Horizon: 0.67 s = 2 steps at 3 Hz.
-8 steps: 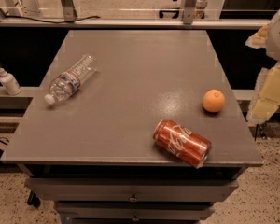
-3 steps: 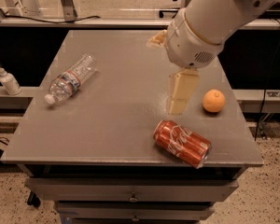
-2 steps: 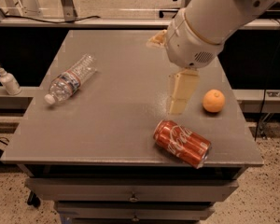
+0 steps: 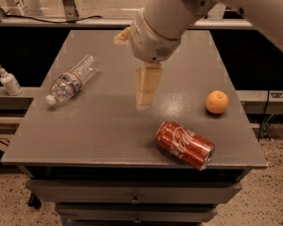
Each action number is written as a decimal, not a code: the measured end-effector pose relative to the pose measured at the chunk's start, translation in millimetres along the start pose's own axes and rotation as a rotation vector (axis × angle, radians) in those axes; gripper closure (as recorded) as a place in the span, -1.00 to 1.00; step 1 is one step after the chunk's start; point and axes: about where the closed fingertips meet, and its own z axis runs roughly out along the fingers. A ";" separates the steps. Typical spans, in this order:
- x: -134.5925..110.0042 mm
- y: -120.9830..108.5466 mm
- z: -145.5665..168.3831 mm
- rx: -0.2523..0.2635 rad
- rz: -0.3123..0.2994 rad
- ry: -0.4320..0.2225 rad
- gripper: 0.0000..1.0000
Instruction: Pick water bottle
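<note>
Gripper (image 4: pixel 147 86) is seen hanging over the middle of the table (image 4: pixel 99 135), cream-coloured, pointed down, its tip well above the surface. Nothing is seen held in it. Whether it is wide or narrow cannot be told from this view. It is carried by a thick white arm (image 4: pixel 179 8) that enters from the upper right.

Bottle (image 4: pixel 71 84) is laid on its side on the left part of the table, well apart from the gripper and not touched by it. Its white cap is pointed toward the front-left edge and its base toward the back. The label band is wrapped around its middle.

Can (image 4: pixel 185 145), red, is laid on its side near the front edge, right of centre, tilted diagonally. Orange (image 4: pixel 217 101) is set near the right edge, behind the can and apart from it.

Pump bottle (image 4: pixel 8 81), small and white, is stood upright on a ledge to the left, off the table. A drawer (image 4: pixel 134 192) is seen under the tabletop.
</note>
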 end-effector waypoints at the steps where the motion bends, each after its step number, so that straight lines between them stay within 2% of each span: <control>1: -15.4 -30.6 35.1 -0.019 -0.063 -0.042 -1.00; 2: -25.6 -57.3 66.3 -0.038 -0.125 -0.073 -1.00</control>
